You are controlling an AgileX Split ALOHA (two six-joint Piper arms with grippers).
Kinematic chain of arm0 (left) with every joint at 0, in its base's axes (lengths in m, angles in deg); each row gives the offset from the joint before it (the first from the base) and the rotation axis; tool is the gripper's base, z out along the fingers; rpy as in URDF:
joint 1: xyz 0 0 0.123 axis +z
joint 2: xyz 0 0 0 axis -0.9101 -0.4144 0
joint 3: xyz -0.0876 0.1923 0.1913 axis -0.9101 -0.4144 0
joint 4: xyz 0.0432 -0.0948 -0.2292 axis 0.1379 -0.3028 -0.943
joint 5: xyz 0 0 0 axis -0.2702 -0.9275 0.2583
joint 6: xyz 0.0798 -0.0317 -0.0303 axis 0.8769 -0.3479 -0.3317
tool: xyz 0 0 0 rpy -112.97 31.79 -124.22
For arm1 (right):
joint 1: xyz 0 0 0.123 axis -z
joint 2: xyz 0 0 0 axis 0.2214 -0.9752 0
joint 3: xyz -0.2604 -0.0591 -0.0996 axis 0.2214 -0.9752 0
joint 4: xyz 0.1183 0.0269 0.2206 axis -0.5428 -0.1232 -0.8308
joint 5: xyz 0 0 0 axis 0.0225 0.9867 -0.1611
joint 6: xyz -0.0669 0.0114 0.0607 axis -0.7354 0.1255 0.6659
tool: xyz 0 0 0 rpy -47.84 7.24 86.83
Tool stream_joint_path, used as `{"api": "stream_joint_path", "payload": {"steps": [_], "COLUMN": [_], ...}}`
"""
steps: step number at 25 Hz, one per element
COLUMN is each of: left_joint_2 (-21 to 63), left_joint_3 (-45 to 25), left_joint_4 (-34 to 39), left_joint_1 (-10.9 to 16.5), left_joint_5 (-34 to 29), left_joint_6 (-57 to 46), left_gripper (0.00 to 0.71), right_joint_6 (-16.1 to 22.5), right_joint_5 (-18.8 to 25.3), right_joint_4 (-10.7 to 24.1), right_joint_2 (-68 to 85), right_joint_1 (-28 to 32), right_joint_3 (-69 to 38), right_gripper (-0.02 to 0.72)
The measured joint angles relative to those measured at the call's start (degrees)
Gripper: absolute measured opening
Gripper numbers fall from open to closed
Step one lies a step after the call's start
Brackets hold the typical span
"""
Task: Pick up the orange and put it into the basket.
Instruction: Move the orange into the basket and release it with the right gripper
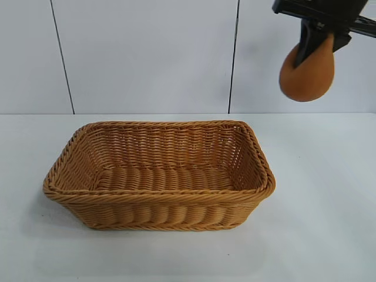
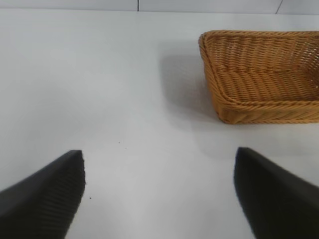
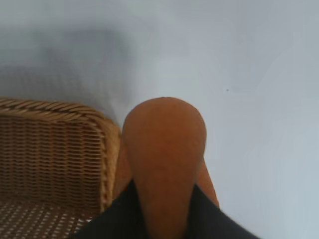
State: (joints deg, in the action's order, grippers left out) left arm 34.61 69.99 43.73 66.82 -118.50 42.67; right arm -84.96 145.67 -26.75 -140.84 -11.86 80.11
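My right gripper [image 1: 320, 44] is shut on the orange [image 1: 306, 73], a dull orange pear-shaped fruit that hangs from the jaws high in the air, above and to the right of the basket [image 1: 158, 197]. In the right wrist view the orange [image 3: 164, 154] fills the space between the black fingers [image 3: 119, 214], with the basket's corner [image 3: 102, 144] below and beside it. The tan wicker basket stands empty on the white table. My left gripper [image 2: 159, 194] is open and empty over bare table, with the basket [image 2: 249, 107] off to its side.
The white table [image 1: 317, 194] spreads around the basket on all sides. A white panelled wall [image 1: 147, 53] stands behind it.
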Motion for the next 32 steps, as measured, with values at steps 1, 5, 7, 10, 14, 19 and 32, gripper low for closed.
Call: {"api": "stream_joint_path", "payload": {"steps": [1,5,7,10,14,19,32], "left_joint_2": [0.0,0.0,0.0,0.0,0.0,0.0,0.0], "left_joint_3": [0.0,0.0,0.0,0.0,0.0,0.0,0.0], "left_joint_4": [0.0,0.0,0.0,0.0,0.0,0.0,0.0], "left_joint_1": [0.0,0.0,0.0,0.0,0.0,0.0,0.0], "left_joint_5": [0.0,0.0,0.0,0.0,0.0,0.0,0.0], "left_joint_6": [0.0,0.0,0.0,0.0,0.0,0.0,0.0], "left_gripper": [0.582,0.582,0.582,0.582,0.582,0.582,0.582], "right_joint_6": [0.3,0.9,1.1,1.1,1.1,1.1,-1.8], "right_joint_5": [-0.9,-3.8,-4.8,-5.1,-6.8,-10.6,-10.3], "right_joint_4": [-0.1,-0.4,-0.4,-0.4,-0.4,-1.5,-4.1], "right_joint_2": [0.0,-0.1,-0.6,-2.4,-6.8,-14.6,-18.6], "right_joint_1": [-1.8,-6.9,-8.8,-10.3,-10.7,-10.7,-12.0], "right_joint_3": [0.0,0.0,0.0,0.0,0.0,0.0,-0.1], "right_gripper": [0.055,0.055,0.055,0.055,0.055,0.055,0.600]}}
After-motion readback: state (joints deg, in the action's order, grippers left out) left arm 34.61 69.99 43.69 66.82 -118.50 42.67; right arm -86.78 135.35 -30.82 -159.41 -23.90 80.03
